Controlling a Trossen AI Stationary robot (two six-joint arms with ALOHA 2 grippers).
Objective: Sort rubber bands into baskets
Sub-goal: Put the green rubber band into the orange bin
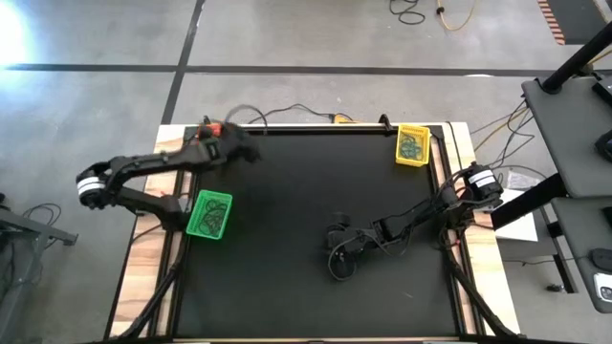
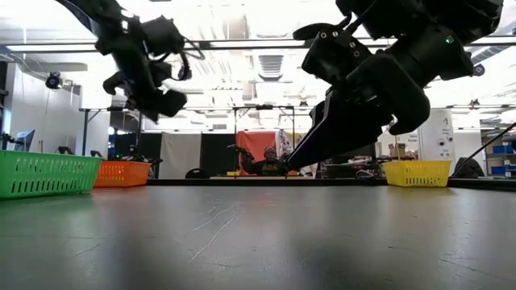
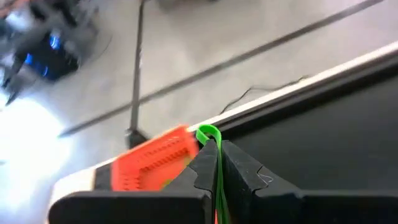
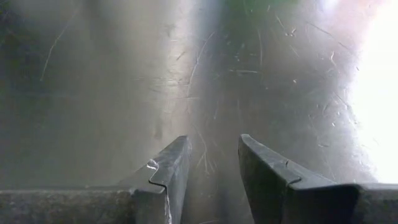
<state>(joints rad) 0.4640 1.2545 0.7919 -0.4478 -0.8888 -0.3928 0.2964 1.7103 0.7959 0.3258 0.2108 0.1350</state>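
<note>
My left gripper (image 3: pixel 216 149) is shut on a green rubber band (image 3: pixel 208 132) and hangs above the table's far left corner (image 1: pixel 251 153), next to the orange basket (image 3: pixel 155 163), which the arm mostly hides in the high view. The green basket (image 1: pixel 208 214) at the left edge holds several rubber bands. The yellow basket (image 1: pixel 412 145) at the far right also holds some. My right gripper (image 4: pixel 211 146) stands open low over the bare black mat near the table's middle (image 1: pixel 337 256), with nothing between its fingers. My left gripper pinches the green rubber band between its two shut fingers. A small loop (image 3: pixel 209 130) sticks out past the fingertips, and the strand (image 3: pixel 219 186) runs back between them. The gripper slants downward, and the band is lifted clear of the table.
Black cables (image 1: pixel 287 113) run along the table's far edge. Wooden borders (image 1: pixel 148 258) frame the black mat (image 1: pixel 306 191). In the low view a person (image 2: pixel 268 161) sits beyond the far edge.
</note>
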